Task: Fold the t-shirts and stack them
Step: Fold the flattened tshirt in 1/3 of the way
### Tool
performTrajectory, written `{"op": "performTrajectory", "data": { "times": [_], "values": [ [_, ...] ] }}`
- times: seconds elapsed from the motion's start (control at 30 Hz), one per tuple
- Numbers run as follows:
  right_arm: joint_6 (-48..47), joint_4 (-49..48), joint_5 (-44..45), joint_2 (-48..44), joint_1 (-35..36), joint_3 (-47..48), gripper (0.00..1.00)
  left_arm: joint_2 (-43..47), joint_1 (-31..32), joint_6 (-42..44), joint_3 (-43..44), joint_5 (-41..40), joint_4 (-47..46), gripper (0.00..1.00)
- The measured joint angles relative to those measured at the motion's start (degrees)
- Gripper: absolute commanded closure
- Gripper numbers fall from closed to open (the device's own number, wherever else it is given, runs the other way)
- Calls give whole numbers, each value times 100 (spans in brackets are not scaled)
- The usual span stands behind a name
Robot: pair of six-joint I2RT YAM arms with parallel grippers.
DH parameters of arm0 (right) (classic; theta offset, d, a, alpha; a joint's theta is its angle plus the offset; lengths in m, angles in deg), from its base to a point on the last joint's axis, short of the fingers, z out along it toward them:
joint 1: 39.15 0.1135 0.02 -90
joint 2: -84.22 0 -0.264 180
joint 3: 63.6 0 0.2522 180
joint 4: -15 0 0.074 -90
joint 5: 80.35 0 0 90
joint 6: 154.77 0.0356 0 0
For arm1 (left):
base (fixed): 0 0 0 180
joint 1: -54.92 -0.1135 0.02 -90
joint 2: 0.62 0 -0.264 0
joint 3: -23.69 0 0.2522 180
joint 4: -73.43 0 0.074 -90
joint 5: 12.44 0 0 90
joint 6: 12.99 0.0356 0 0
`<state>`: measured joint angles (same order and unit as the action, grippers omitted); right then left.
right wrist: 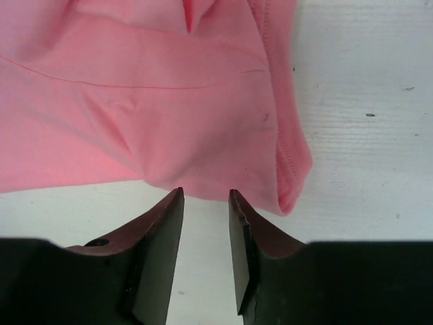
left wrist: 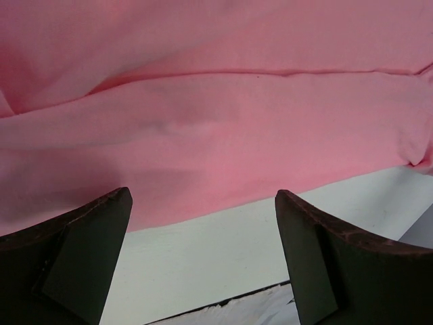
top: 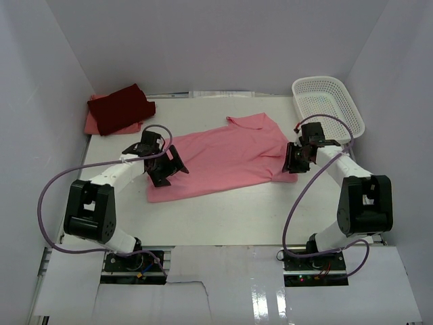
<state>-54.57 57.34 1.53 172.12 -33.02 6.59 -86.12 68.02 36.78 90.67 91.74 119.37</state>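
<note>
A light pink t-shirt (top: 223,159) lies spread across the middle of the table. It fills the upper part of the left wrist view (left wrist: 203,122) and of the right wrist view (right wrist: 149,101). A dark maroon t-shirt (top: 122,107) lies folded on a salmon pink one (top: 93,124) at the back left corner. My left gripper (top: 177,164) is open over the shirt's left edge, with cloth under its fingertips (left wrist: 88,250). My right gripper (top: 289,164) is open a little at the shirt's right sleeve hem (right wrist: 291,183), holding nothing.
A white mesh basket (top: 328,103) stands at the back right. White walls close in the table on three sides. The table's near edge runs just in front of the arm bases.
</note>
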Motion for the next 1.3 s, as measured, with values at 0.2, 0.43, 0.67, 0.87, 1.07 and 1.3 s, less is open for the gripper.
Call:
{"op": "performTrajectory", "data": {
  "times": [0.2,0.43,0.67,0.87,1.07,1.3],
  "values": [
    [83,-26,358,98,0,0,92,-470,0,-22,-13,-179,-380,2],
    [157,-87,697,723,0,-2,92,-1095,-17,-31,363,-260,-487,2],
    [409,216,1556,1150,37,439,90,-1241,-20,133,595,-426,-254,2],
    [546,494,2387,1198,37,525,86,-1237,-188,577,697,-817,96,2],
    [553,750,2430,981,59,289,82,-1167,-459,1021,697,-1080,511,2],
    [743,1056,2146,87,614,-673,76,-1069,-601,1386,597,-1143,745,2]
  ]
}}
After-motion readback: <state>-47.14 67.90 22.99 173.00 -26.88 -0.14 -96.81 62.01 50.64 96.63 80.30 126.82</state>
